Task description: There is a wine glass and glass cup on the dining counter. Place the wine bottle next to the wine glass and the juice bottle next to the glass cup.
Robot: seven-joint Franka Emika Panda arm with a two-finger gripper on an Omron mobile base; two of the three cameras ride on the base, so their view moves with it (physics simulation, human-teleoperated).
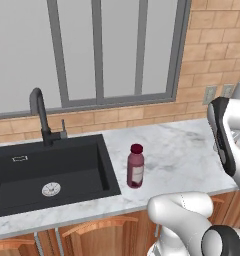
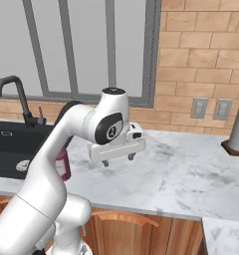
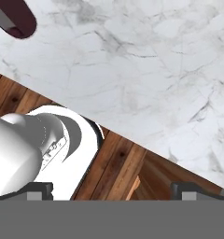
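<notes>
Juice bottle (image 1: 135, 166): stands upright on the marble table (image 1: 187, 150), just right of the black sink (image 1: 52, 172) and near the front edge; maroon cap on top, pale label facing forward.

Pincer (image 2: 117, 159): wide, holding nothing; it hangs above bare marble, right of the bottle and well apart from it, tips pointing down.

Arm pose: rises from the base, bends at a high elbow and folds forward over the table; the wrist is turned down. In the hand view the table's front edge runs diagonally, with the bottle's lower end at the top left corner.

Step in hand (judgement): approach to the juice bottle, not yet begun in earnest.

Risk (judgement): the bottle lies off to one side of the pincer, so a sideways sweep may strike it and tip it toward the sink or over the near edge.

Risk (judgement): a grip high on the cap may let the bottle swing or slip.
</notes>
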